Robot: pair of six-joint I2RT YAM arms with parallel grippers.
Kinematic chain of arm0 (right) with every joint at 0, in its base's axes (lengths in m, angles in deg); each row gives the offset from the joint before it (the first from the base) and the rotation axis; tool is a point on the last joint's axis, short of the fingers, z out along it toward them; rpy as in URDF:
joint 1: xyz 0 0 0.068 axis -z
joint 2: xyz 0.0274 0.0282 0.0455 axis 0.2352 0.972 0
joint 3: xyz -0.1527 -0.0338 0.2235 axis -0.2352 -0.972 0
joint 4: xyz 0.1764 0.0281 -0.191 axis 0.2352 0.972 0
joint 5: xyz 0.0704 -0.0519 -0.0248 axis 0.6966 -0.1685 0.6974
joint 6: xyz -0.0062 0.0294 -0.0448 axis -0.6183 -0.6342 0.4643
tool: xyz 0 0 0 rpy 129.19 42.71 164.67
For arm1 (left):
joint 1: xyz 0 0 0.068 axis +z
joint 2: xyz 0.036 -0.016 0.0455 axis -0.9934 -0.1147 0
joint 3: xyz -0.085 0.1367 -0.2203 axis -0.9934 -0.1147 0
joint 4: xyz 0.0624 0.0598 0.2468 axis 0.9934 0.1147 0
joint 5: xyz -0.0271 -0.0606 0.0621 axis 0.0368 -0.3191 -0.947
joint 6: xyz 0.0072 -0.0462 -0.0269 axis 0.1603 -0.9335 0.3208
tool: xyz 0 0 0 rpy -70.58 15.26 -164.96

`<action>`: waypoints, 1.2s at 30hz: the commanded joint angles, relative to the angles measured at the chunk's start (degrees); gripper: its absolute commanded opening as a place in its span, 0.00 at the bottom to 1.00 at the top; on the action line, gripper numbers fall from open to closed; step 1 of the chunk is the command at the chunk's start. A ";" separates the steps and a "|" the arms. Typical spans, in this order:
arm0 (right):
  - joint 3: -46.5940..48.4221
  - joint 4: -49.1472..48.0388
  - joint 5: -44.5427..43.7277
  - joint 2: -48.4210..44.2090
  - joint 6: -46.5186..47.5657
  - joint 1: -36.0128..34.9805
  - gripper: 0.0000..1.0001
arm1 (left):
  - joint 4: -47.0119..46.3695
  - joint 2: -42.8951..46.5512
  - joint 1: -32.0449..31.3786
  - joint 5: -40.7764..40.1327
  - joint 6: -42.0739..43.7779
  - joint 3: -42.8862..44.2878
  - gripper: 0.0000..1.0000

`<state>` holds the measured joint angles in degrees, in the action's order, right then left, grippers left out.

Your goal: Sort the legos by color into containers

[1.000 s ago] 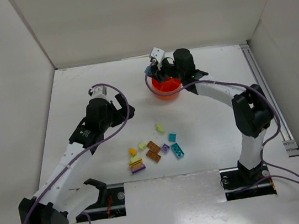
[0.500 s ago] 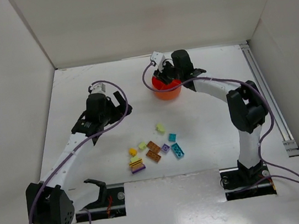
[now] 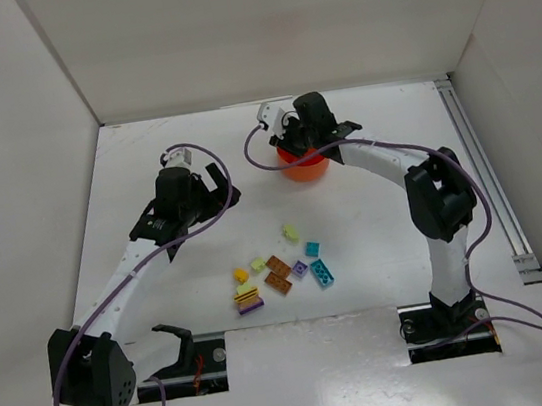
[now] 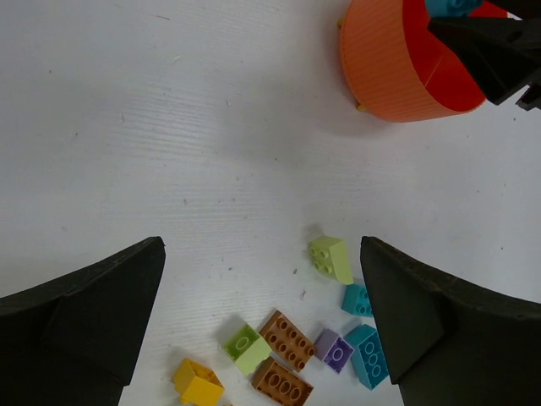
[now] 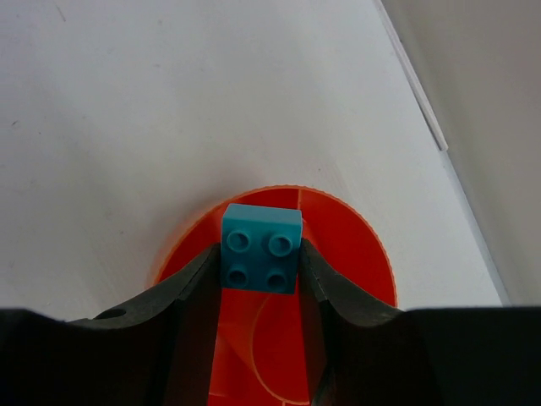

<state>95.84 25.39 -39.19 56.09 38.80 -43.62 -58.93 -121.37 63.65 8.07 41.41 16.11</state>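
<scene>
My right gripper (image 5: 260,258) is shut on a teal brick (image 5: 261,247) and holds it over the round orange dish (image 5: 355,245), above a divided section near its rim. The dish (image 3: 302,165) sits at the table's back middle, mostly under the right gripper (image 3: 289,138). My left gripper (image 4: 262,338) is open and empty, above the table left of the dish (image 4: 389,76). Loose bricks lie near the front: pale green (image 4: 331,258), teal (image 4: 368,355), purple (image 4: 335,349), orange-brown (image 4: 290,339), yellow (image 4: 197,382), and a yellow-and-purple stack (image 3: 248,298).
White walls enclose the table on the left, back and right. A rail (image 3: 484,173) runs along the right edge. Both arm bases (image 3: 450,324) sit at the near edge.
My right gripper has moved lower over the dish with the teal brick in it. My left arm shifted slightly back over the first half second, then stayed still.
</scene>
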 commanded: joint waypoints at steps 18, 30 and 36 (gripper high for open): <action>4.71 4.89 -1.03 0.83 2.36 -1.62 0.61 | -1.91 0.39 0.26 0.72 1.21 1.82 1.00; 2.52 2.52 -0.15 -5.84 -2.55 -1.62 0.66 | -1.91 -0.13 0.26 3.00 2.26 2.35 1.00; -6.15 2.52 0.03 -17.32 -14.24 -2.15 0.74 | -0.86 -0.13 0.26 5.18 2.26 2.88 1.00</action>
<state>93.61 30.42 -39.78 47.24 32.25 -44.87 -59.32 -121.74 63.65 10.69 42.63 16.24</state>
